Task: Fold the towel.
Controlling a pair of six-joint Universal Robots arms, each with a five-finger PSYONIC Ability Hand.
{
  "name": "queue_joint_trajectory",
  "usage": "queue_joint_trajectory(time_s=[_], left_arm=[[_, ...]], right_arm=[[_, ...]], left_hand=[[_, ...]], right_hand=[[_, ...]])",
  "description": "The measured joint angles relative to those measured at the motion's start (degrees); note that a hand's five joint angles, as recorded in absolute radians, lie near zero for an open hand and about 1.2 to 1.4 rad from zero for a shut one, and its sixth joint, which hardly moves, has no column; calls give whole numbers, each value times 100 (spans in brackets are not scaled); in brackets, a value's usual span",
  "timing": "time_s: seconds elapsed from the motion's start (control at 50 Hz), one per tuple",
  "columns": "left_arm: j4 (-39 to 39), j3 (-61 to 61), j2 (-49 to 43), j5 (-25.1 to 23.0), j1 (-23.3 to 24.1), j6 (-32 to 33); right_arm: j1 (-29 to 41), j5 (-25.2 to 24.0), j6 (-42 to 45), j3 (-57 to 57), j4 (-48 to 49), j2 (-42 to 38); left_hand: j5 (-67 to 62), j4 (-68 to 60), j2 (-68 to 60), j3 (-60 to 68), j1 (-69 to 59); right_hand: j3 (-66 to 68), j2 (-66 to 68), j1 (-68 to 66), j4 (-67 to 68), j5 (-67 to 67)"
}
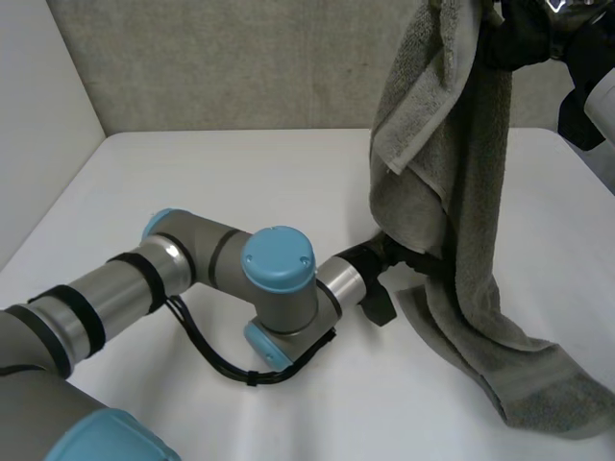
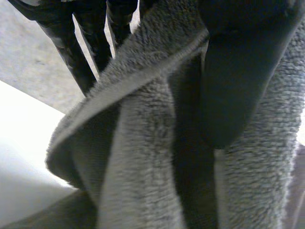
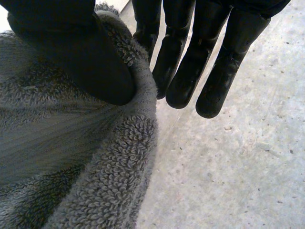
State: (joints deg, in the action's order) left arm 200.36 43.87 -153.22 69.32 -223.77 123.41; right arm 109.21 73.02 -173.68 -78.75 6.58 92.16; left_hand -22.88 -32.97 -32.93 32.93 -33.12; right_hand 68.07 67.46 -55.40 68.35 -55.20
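**Ana:** Where is the grey towel (image 1: 452, 192) being kept?

**Ben:** It is being held up high, over the white table (image 1: 240, 182) toward its far right corner. Its top end is being pinched by the right hand (image 1: 519, 38).

**Ana:** How is it being pinched?

**Ben:** The fluffy cloth is being squeezed under the right thumb (image 3: 81, 57). The right fingers (image 3: 190, 62) are being kept straight, just behind the towel's edge.

**Ana:** Is all of the towel being lifted?

**Ben:** No. It is being hung down in long folds. Its bottom end is being rested flat on the table, close to the near right corner.

**Ana:** What is being done by the left hand (image 1: 380, 279)?

**Ben:** It is being held open around the towel low down, just above the table, between the middle and the right edge. The cloth is being left loose between the left thumb (image 2: 233, 86) in front and the left fingers (image 2: 71, 43) behind.

**Ana:** And the left arm (image 1: 192, 269)?

**Ben:** It is being stretched low over the table, from the near left corner toward the towel.
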Motion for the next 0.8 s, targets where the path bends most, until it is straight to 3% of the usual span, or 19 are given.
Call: queue_joint_trajectory(time_s=[0.12, 0.24, 0.34, 0.54, 0.66, 0.76, 0.8], left_arm=[[29, -189, -124, -15, 65, -76], [43, -202, -71, 70, 22, -32], [-3, 103, 545, 403, -526, 327], [-255, 1140, 2519, 565, -1579, 2392], [-1021, 1285, 3627, 515, -2042, 3569], [-1692, 1320, 4071, 514, -2157, 4465], [-2140, 1457, 4268, 535, -2170, 5168]], right_arm=[[-53, -12, 1, -50, 14, -4], [-93, -12, 1, -25, 19, -1], [-110, 7, -3, 13, 25, 0], [-117, 145, -165, 38, 88, -19], [-202, 288, -749, 29, 345, -64], [-311, 300, -1072, -9, 442, -197], [-388, 285, -1285, -67, 433, -494]], left_hand=[[-2933, -2944, -2944, 2933, -2936], [-3369, -3416, -3420, 3399, -3197], [-3531, -3612, -3607, 3591, -3290], [-3559, -3664, -3646, 3643, -3342], [-3567, -3675, -3650, 3648, -3343], [-3567, -3675, -3650, 3648, -3343], [-3567, -3675, -3650, 3648, -3343]], right_hand=[[0, 0, 0, 0, 0], [1, 0, 0, 0, 0], [5, 0, 0, 1, 0], [5, 0, 0, 0, 0], [5, 0, 0, 0, 0], [5, 0, 0, 0, 0], [5, 0, 0, 1, 0]])
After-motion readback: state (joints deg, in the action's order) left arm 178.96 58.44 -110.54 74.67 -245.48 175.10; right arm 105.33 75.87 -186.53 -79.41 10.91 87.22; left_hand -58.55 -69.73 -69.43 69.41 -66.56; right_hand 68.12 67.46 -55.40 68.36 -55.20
